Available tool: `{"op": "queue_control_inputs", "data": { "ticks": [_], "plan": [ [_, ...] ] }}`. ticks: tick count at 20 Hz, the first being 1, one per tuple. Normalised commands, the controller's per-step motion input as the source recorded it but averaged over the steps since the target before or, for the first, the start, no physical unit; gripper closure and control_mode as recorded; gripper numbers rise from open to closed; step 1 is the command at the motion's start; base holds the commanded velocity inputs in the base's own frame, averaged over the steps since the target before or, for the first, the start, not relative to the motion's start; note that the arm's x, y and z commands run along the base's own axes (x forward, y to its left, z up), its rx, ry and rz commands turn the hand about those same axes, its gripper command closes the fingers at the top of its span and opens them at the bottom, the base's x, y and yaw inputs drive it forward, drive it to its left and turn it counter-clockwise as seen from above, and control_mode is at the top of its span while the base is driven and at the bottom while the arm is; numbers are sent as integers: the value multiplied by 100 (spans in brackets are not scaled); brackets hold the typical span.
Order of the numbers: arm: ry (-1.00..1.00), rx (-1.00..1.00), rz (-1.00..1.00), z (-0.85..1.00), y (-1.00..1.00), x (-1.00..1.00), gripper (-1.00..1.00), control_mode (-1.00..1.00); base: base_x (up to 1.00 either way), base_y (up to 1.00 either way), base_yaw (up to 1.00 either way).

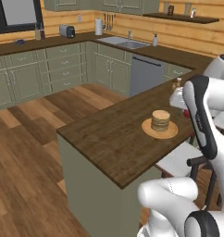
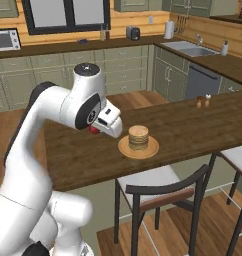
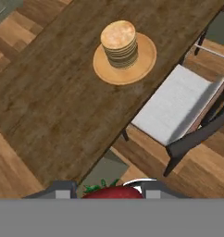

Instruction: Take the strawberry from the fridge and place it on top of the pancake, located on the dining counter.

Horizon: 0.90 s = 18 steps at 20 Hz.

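My gripper (image 3: 107, 192) is shut on the strawberry (image 3: 113, 193), a small red lump with green leaves between the two finger tips. It hangs above the near edge of the dining counter (image 3: 53, 106), short of the pancake (image 3: 119, 42). The pancake is a tan stack on an orange-tan plate (image 3: 144, 58). In the right base view the strawberry (image 2: 94, 130) peeks out red under the white hand, left of the pancake (image 2: 138, 137). In the left base view a red speck of the strawberry (image 1: 185, 112) shows beside the arm, right of the pancake (image 1: 160, 120). The fridge is out of view.
A grey-seated stool (image 3: 178, 104) with a dark backrest (image 2: 163, 187) stands at the counter's near side, under the plate's edge. Two small shakers (image 2: 203, 101) sit further along the counter. Wall counters with a sink (image 1: 125, 43) and toaster (image 1: 66, 31) lie beyond.
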Motion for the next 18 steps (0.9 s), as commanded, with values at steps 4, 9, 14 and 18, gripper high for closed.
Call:
{"op": "queue_control_inputs", "data": {
  "ticks": [4, 9, 14, 18],
  "plan": [
    [0, 0, -29, -17, -52, 95, 100, -100, 0, 0, 0],
    [-2, -1, -17, -45, -6, 94, 100, -100, 0, 0, 0],
    [0, -1, -11, -58, -8, 84, 100, -100, 0, 0, 0],
    [0, 1, 0, -30, -60, 50, 100, -100, 0, 0, 0]
  ]
}}
